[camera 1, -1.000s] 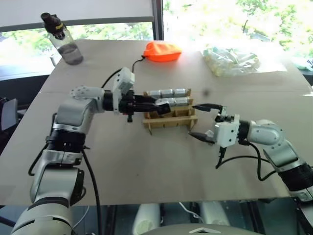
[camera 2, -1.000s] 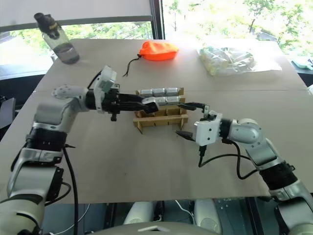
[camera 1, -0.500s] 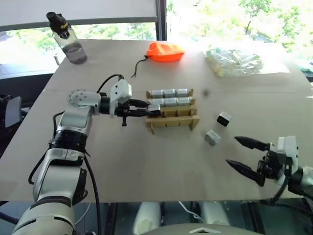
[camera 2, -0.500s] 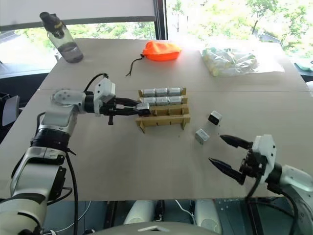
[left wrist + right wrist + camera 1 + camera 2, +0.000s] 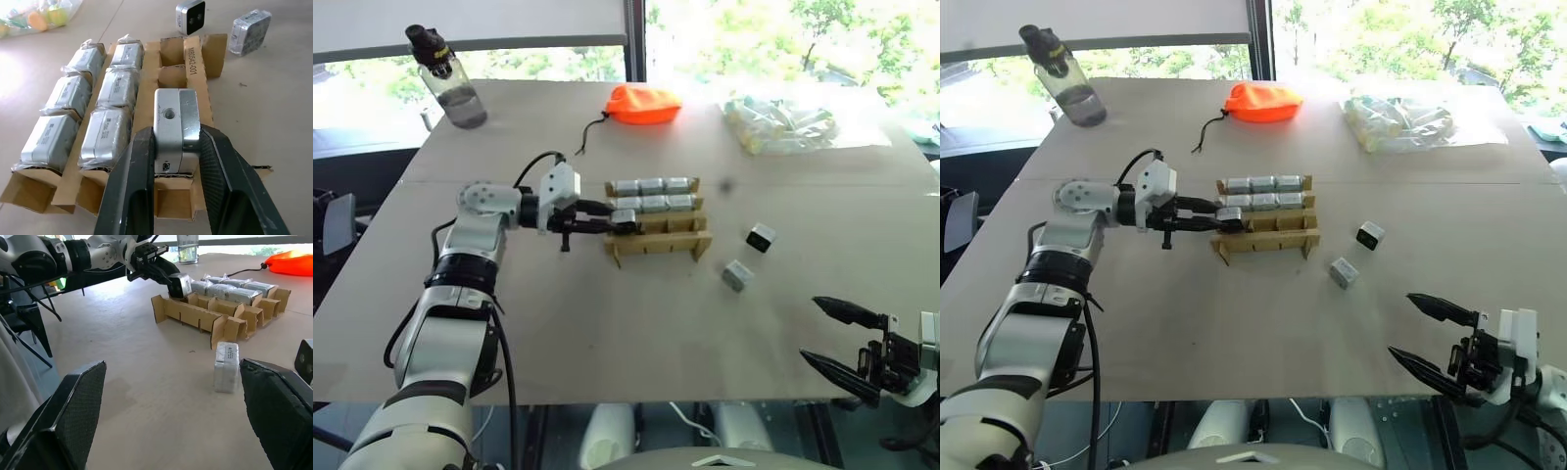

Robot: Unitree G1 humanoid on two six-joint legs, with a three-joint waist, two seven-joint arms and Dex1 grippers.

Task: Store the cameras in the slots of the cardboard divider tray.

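Note:
The tan cardboard divider tray [image 5: 670, 242] lies mid-table, and its two far rows hold several wrapped silver cameras [image 5: 652, 186]. My left gripper [image 5: 625, 221] is shut on another camera [image 5: 176, 122], held upright over the third row's slot at the tray's left end. Whether that camera touches the cardboard I cannot tell. Two loose cameras rest on the table right of the tray: a black-faced one [image 5: 762, 238] and a silver one [image 5: 738, 275]. My right gripper [image 5: 838, 339] hangs open and holds nothing at the table's front right edge, well away from them.
An orange pouch [image 5: 641, 103] with a black cord lies at the back centre. A clear bag of pale items [image 5: 783, 122] sits back right, and a water bottle [image 5: 450, 80] stands back left. Bare tabletop stretches between the tray and the front edge.
My right gripper has pulled back from beside the tray to the front right edge, uncovering the two loose cameras. My left gripper sank a little with its camera toward the tray's left end.

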